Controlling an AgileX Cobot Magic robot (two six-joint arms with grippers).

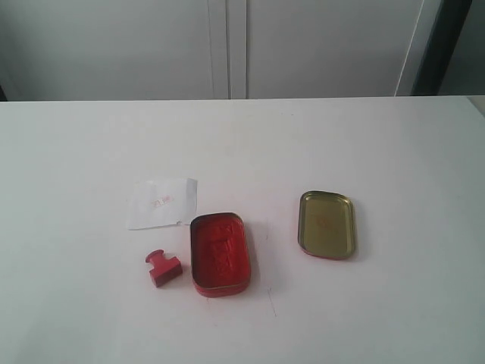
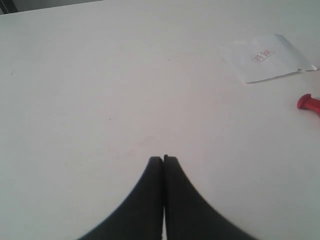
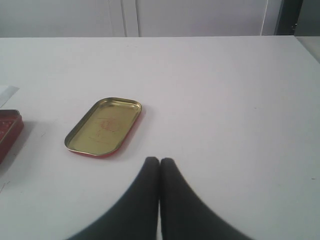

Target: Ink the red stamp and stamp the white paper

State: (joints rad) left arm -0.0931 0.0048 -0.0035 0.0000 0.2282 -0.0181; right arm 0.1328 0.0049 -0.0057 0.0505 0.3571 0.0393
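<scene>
Red tin open — ink pad inside, gold-lined lid apart, left pincer, right pincer — both closed.

Nothing here can really be read; the white paper, at ten o'clock from the open ink-pad tin, carries a small red print, too blurred to make out; the gold lid, at three o'clock from the tin, shows a faint reddish mark inside, also illegible.
</scene>
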